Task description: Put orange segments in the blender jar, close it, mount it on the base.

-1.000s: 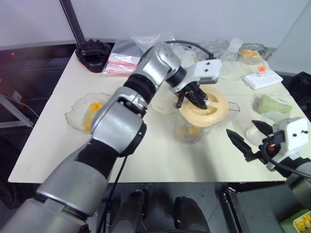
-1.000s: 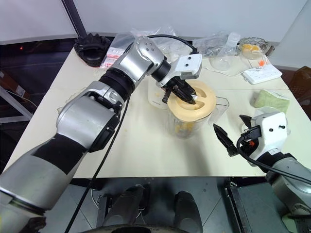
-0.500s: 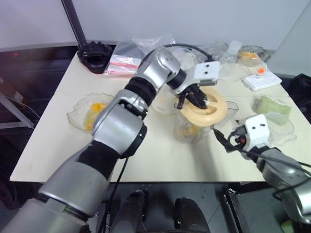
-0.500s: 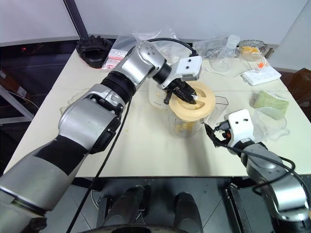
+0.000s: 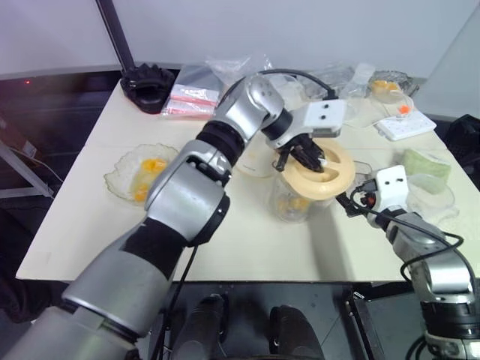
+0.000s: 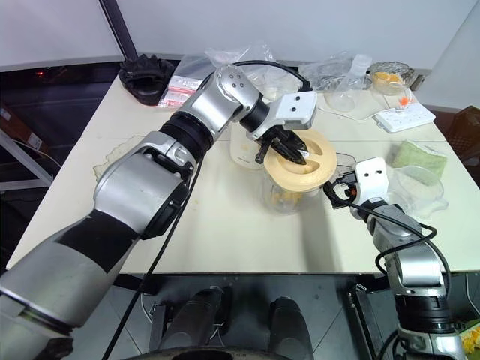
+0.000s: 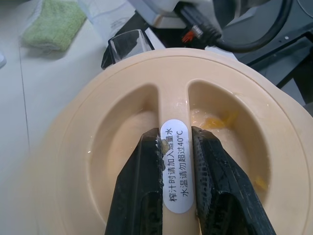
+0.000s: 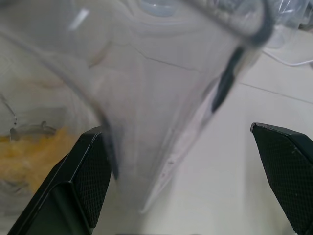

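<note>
Firstly, left gripper: clamped on the lid ridge.
Right gripper: fingers held apart, the blender jar handle between them.

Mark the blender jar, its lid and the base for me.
blender jar (image 8: 161, 98), right wrist view, clear side wall.
lid (image 7: 68, 147), left wrist view, cream outer rim.
base (image 6: 241, 154), right eye view, cream-white front face.

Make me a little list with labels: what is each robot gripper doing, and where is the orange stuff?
left gripper: shut on the lid's middle ridge
lid: cream-yellow, on top of the blender jar
right gripper: open, its fingers either side of the blender jar's handle
blender jar: on the table, orange segments inside
base: behind the jar, nothing mounted on it
</note>
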Robot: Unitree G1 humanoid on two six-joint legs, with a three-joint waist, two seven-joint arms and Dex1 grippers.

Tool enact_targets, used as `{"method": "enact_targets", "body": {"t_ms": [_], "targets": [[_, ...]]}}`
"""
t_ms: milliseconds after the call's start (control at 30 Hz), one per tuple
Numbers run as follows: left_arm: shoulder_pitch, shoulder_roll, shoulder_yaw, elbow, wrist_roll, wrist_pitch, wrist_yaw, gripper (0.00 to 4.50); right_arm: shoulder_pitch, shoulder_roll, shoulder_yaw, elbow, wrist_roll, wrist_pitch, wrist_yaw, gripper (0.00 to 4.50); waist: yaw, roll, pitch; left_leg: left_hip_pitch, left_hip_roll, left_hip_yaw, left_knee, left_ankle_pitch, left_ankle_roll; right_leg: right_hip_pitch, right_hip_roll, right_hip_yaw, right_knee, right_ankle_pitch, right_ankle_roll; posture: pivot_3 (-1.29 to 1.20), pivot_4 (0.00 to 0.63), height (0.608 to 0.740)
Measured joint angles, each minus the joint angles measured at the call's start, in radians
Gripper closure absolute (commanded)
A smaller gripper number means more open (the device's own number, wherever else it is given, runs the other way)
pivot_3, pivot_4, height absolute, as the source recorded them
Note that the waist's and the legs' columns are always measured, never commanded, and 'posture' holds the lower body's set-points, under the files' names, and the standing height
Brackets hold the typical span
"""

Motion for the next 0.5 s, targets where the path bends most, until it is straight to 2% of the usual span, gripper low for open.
{"method": "enact_targets", "body": {"t_ms": [67, 233, 500], "targets": [[0.002, 0.000, 0.000, -0.002, 0.000, -0.001, 0.000, 4.23, -0.004, 0.011, 0.001, 0.010, 0.000, -0.007, 0.013, 0.86, 0.000, 0.000, 0.000, 0.000, 0.000, 0.000, 0.000, 0.000, 0.000, 0.000, 0.000, 0.000, 0.000, 0.000, 0.000, 0.00, 0.150, 0.740], [0.007, 0.002, 0.001, -0.007, 0.002, 0.003, -0.009, 4.23, -0.006, 0.040, -0.001, 0.010, 0.008, -0.017, 0.036, 3.50, 0.000, 0.001, 0.000, 0.000, 0.000, 0.000, 0.000, 0.000, -0.001, 0.000, 0.000, 0.000, 0.000, 0.000, 0.000, 0.00, 0.150, 0.740], [0.049, -0.003, 0.038, -0.022, -0.005, 0.032, 0.009, 4.23, -0.002, 0.046, -0.002, 0.009, 0.005, -0.016, 0.024, 3.57, 0.002, 0.004, -0.002, 0.011, -0.001, -0.002, -0.002, -0.002, -0.001, 0.010, -0.001, 0.000, -0.008, -0.002, -0.002, 0.00, 0.150, 0.740]]}}
